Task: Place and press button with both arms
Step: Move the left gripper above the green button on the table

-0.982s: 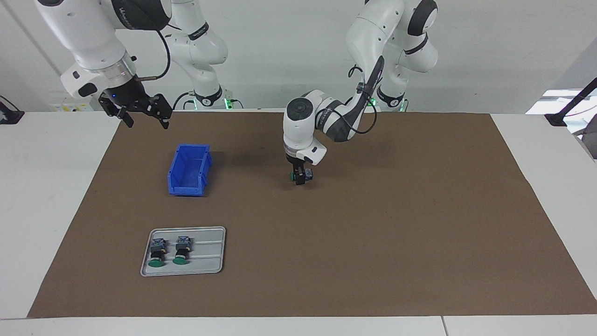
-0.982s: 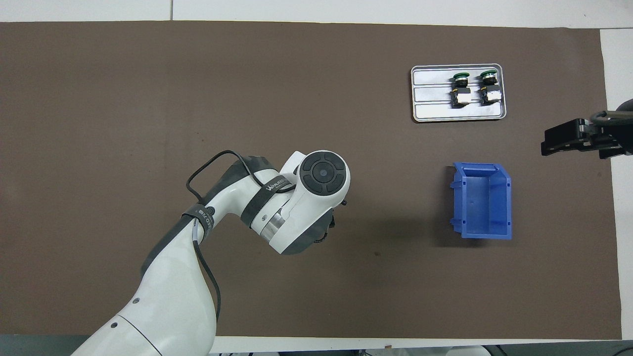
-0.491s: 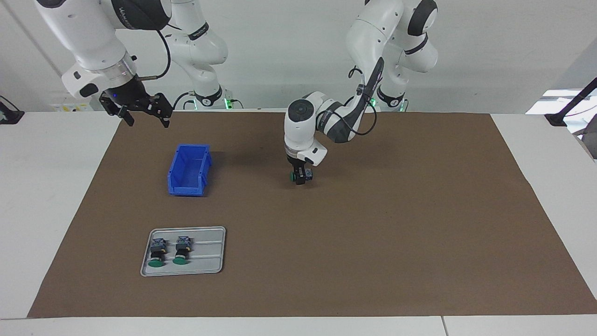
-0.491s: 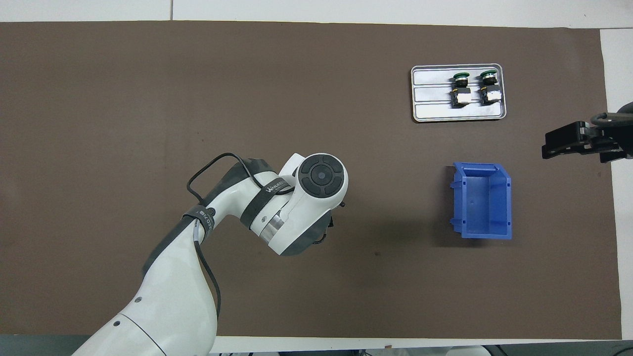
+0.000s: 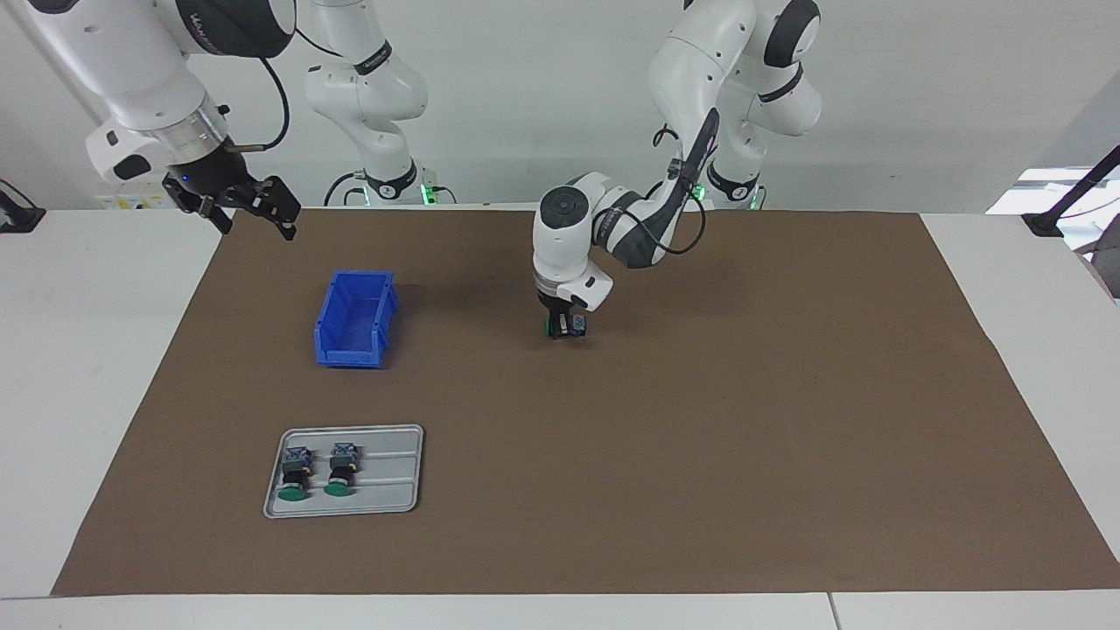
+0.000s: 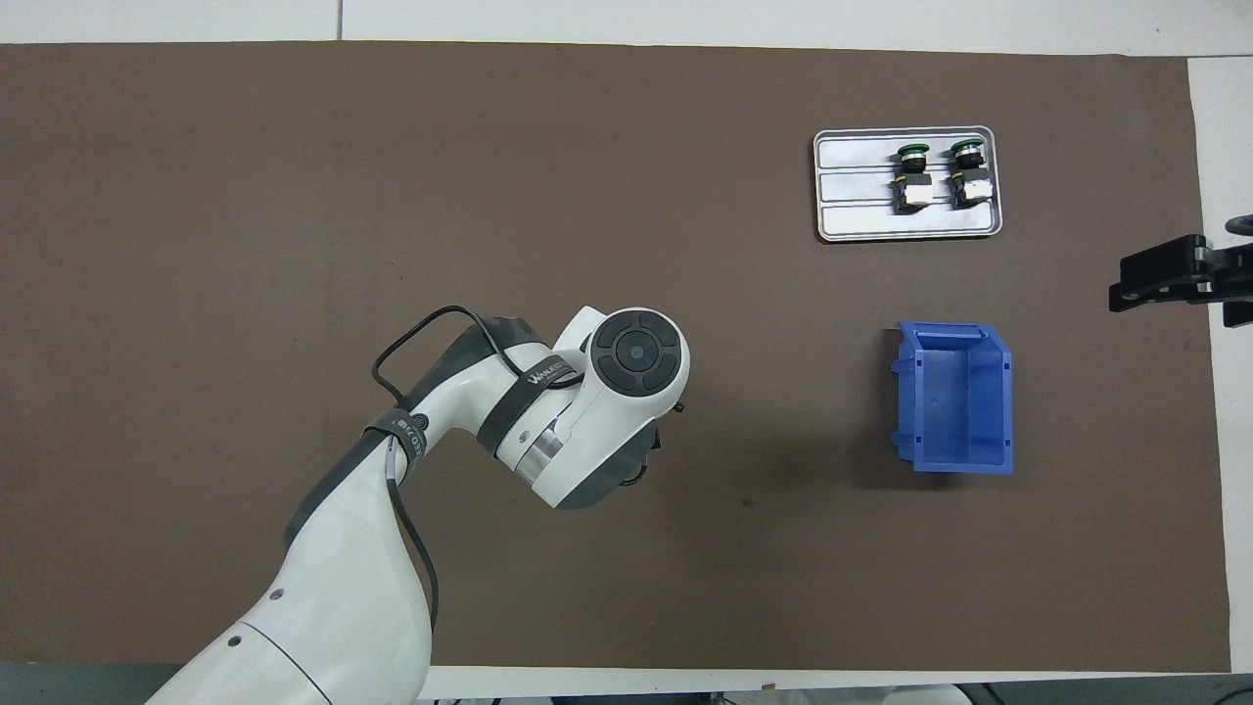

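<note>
Facing view: I see my left gripper [image 5: 563, 330] low over the middle of the brown mat [image 5: 700, 420], clamped around the button [image 5: 569, 326], which lies sideways at the mat. My right gripper [image 5: 249, 214] hangs with jaws spread, above the mat's corner near the blue bin [image 5: 354, 319]. Two more buttons [image 5: 315, 471] lie in the grey tray [image 5: 389, 499].

Overhead view: my left wrist hides that button; the right gripper [image 6: 1140, 284] shows at the mat's edge.
</note>
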Robot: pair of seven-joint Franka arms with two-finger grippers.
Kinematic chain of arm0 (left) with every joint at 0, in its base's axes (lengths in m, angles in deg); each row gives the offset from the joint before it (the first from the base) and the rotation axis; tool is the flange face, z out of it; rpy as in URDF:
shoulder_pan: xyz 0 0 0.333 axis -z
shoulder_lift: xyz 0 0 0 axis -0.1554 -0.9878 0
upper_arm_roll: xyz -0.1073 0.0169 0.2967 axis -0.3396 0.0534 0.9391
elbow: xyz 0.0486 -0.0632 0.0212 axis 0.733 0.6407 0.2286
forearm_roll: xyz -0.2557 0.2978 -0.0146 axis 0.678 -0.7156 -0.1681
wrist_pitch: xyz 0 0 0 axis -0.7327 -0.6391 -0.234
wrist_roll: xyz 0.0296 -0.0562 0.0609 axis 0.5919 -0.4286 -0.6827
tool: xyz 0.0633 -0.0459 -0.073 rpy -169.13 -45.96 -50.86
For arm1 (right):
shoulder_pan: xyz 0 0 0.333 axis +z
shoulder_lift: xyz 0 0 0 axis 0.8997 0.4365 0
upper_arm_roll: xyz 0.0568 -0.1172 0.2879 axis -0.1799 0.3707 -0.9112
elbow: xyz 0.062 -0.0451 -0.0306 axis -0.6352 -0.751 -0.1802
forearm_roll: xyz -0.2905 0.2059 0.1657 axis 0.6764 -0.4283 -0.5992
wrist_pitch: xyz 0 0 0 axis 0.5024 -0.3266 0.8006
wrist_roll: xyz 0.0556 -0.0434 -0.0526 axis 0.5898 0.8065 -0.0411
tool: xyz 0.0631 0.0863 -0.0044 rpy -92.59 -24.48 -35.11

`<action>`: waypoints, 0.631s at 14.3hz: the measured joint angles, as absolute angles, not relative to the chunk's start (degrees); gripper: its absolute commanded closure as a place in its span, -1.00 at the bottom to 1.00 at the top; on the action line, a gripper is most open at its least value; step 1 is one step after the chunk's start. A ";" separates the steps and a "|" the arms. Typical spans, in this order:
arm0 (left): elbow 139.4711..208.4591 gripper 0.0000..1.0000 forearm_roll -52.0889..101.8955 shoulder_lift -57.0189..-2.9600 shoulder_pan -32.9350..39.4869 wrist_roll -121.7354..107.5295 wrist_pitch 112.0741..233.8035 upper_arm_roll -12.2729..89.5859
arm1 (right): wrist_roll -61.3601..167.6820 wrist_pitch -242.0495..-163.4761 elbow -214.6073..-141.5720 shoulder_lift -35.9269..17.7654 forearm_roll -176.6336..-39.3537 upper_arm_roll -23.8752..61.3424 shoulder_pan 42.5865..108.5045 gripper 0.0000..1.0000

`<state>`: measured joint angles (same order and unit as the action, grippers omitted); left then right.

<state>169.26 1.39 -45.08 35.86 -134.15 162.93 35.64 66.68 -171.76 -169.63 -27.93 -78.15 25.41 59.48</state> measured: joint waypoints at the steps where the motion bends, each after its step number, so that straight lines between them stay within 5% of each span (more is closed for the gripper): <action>1: 169.25 1.00 1.37 -45.08 35.86 -134.14 163.04 35.65 | 66.68 -171.76 -169.63 -27.93 -78.15 25.53 59.48 -0.98; 9: 166.33 1.00 1.58 -41.83 31.14 -128.61 163.08 36.49 | 66.68 -171.42 -169.63 -28.02 -78.15 25.48 60.30 -0.98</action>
